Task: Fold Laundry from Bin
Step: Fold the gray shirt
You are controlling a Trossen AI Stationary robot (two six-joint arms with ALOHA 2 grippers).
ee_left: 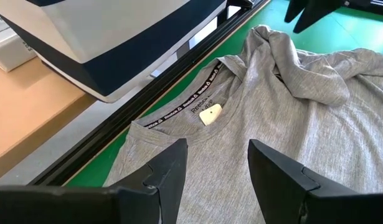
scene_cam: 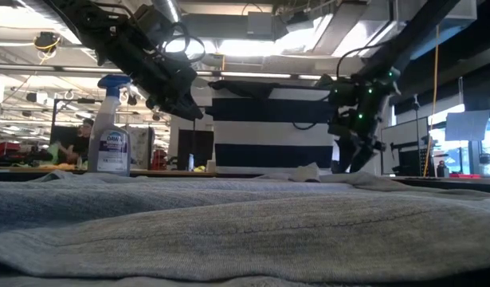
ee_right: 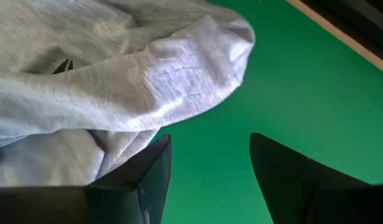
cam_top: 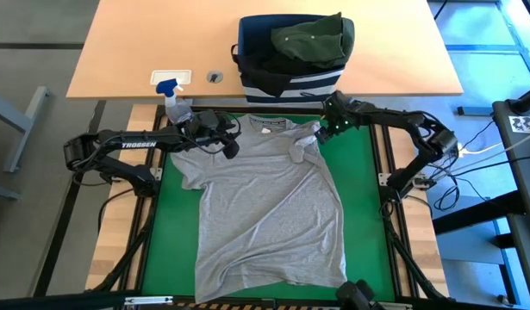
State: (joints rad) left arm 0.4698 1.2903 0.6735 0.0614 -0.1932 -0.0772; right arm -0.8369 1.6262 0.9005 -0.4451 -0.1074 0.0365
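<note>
One light grey T-shirt (cam_top: 269, 207) is laid flat on the green mat (cam_top: 364, 185), collar toward the mat's far edge and hem toward the near edge; this placement is judged to prepare it for folding, since a spread garment gives clean fold lines. The sleeve at the far right corner (cam_top: 306, 142) is bunched and folded over itself (it lies crumpled in the right wrist view), so smoothing it is judged the step in hand. The right gripper (cam_top: 332, 129) is held just beside that sleeve, its jaws parted and nothing gripped; bare mat is seen between its fingers (ee_right: 141, 180). The left gripper (cam_top: 223, 142) is held over the shirt's left shoulder near the collar (ee_left: 182, 109), jaws likewise apart and empty, a position judged to suit pinning or tugging that side flat. One bin (cam_top: 290, 73) (navy with white stripes) stands on the wooden table (cam_top: 127, 52) just beyond the mat's far edge, within reach of both arms. One dark olive green garment (cam_top: 312, 39) is draped over the bin's top, and dark cloth beneath it cannot be identified with certainty. One spray bottle (cam_top: 174, 99) stands near the mat's far left corner. Counted: two arms, one bin, one bottle, two garments clearly seen.
</note>
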